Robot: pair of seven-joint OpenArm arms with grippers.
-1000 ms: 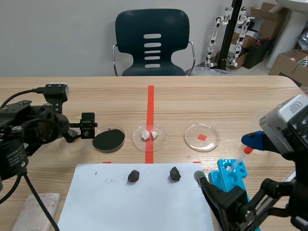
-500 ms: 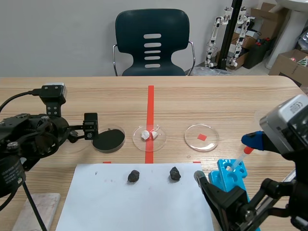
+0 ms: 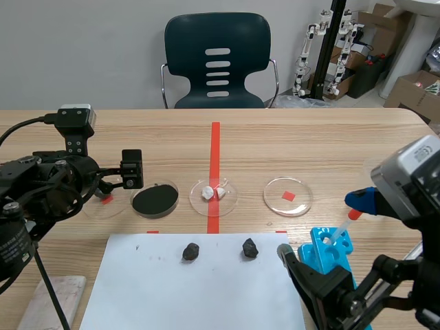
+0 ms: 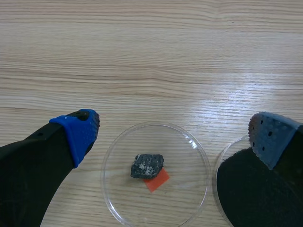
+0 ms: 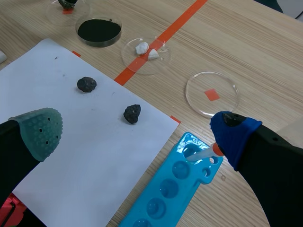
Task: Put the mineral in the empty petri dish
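Brightness: bright, even indoor light in all three views.
Source: diffuse and from above, judging by the short shadows.
Shadows: a small soft patch hugs each dark stone (image 5: pixel 86 84) on the white paper (image 5: pixel 94 156); a faint one lies under the mineral (image 4: pixel 147 165).
Glare: pale bands of sheen on the wooden table (image 4: pixel 156 80); thin white glints along the petri dish (image 4: pixel 193 142) rim.
Brightest area: the paper, near white, specks still showing.
Darkest area: the black powder dish (image 3: pixel 155 200), flat, without detail.

Black arms (image 3: pixel 48 196) (one trailing a black cable (image 3: pixel 49 278)), thick fingers (image 4: pixel 33 161) capped with dotted pads (image 4: pixel 272 139), blue or grey-green.
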